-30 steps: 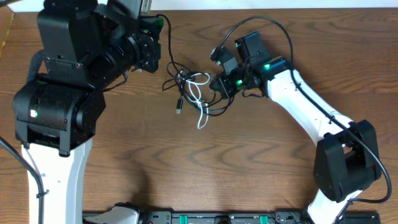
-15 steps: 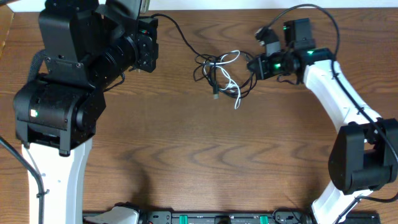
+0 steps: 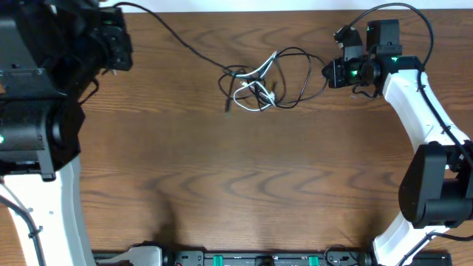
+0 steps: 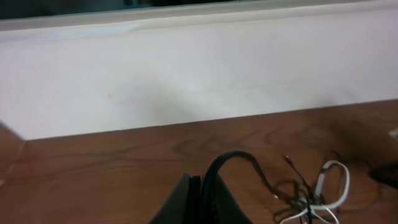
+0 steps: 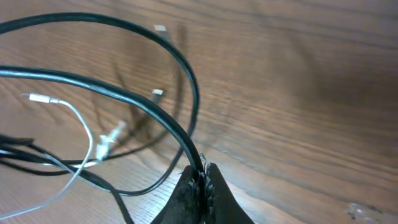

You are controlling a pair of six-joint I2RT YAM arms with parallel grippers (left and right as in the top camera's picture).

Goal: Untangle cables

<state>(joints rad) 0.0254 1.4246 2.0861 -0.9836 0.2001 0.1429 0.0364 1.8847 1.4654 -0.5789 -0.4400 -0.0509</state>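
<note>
The cables lie in a tangle [image 3: 253,90] on the brown table, thin black loops knotted with a shorter white cable [image 3: 259,70]. My left gripper [image 3: 120,16] at the far left is shut on a black cable [image 3: 174,35] that runs in a slack arc from it to the tangle. In the left wrist view its fingers [image 4: 186,202] pinch that cable [image 4: 233,157], with the tangle [image 4: 308,198] beyond. My right gripper [image 3: 329,74] is shut on a black loop [image 3: 304,63] at the tangle's right side. In the right wrist view its fingers [image 5: 214,190] clamp the black cable [image 5: 177,134], and the white cable [image 5: 84,134] lies to the left.
A white wall [image 4: 199,74] borders the table's far edge. The right arm's own thicker black wiring [image 3: 392,11] arcs above its wrist. Small plug ends [image 5: 158,92] lie loose on the wood by the tangle.
My left gripper has pulled far to the left, drawing its black cable out long. My right gripper has moved right and back. The tangle has shifted right and spread out.
</note>
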